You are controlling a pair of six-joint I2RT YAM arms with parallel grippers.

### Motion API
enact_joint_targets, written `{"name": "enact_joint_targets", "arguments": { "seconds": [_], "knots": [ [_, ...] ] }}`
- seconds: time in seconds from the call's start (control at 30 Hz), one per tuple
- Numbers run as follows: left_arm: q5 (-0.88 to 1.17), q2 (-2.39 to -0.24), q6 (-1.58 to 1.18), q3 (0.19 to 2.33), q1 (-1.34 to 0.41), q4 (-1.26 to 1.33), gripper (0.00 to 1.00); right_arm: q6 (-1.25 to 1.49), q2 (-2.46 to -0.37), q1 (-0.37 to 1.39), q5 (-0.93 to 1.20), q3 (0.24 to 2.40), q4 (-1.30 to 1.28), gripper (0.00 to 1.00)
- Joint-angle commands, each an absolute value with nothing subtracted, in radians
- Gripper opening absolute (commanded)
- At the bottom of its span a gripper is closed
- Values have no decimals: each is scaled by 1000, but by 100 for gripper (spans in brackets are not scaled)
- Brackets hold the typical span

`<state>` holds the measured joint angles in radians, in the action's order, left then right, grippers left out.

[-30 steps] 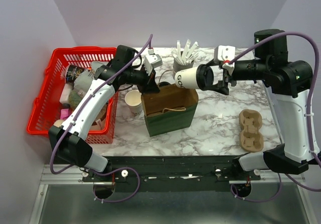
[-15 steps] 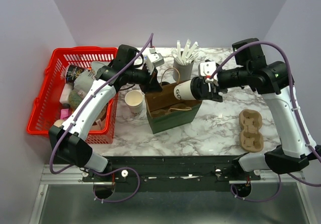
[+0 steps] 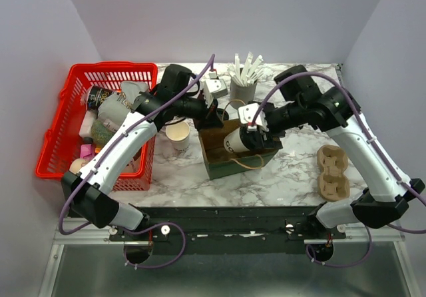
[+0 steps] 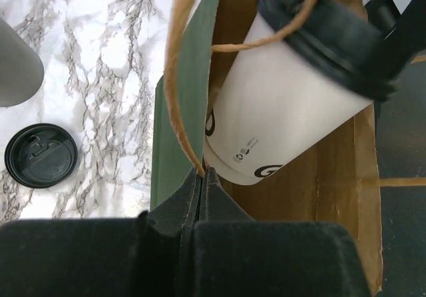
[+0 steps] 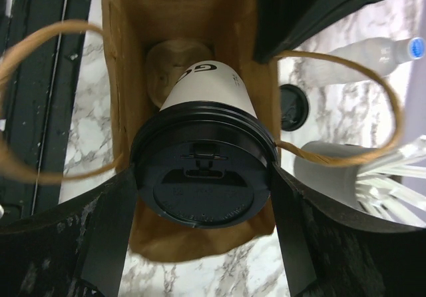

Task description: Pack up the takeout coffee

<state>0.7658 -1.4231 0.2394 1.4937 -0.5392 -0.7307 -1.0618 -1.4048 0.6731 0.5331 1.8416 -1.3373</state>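
Observation:
The takeout coffee [image 3: 236, 141], a cream-white cup with a black lid [image 5: 203, 180], is tilted with its base inside the open green paper bag [image 3: 226, 166]. My right gripper [image 3: 253, 132] is shut on the cup just under the lid, with a finger on each side, as the right wrist view [image 5: 203, 204] shows. My left gripper [image 3: 216, 116] is shut on the bag's twine handle at the bag's far rim [image 4: 202, 172]. In the left wrist view the cup [image 4: 279, 117] hangs over the brown inside of the bag [image 4: 333, 177]. A brown rounded thing [image 5: 163, 60] lies at the bag's bottom.
A red basket [image 3: 58, 137] of items stands at the left. A plain cream cup [image 3: 178, 134] stands next to the bag. A grey cup of white sticks [image 3: 244, 82] stands behind it, with a loose black lid [image 4: 40, 156] nearby. A brown cup holder [image 3: 333, 172] lies at the right.
My right gripper has carried the coffee left and down, from above the table beside the bag into the bag's mouth. My left gripper has shifted slightly right, still holding the bag.

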Motion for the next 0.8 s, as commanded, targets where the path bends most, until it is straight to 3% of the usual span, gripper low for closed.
{"name": "enact_joint_targets", "arguments": {
  "seconds": [0.0, 0.43, 0.77],
  "knots": [
    [746, -1387, 233, 1480, -554, -684, 0, -1014, -1405, 732, 390, 1763, -1367, 43],
    [796, -1345, 310, 1442, -603, -650, 0, -896, -1431, 871, 143, 1718, -1283, 38],
    [623, -1264, 120, 1321, -644, -459, 0, -848, -1388, 939, 64, 1557, -1223, 36]
  ]
}}
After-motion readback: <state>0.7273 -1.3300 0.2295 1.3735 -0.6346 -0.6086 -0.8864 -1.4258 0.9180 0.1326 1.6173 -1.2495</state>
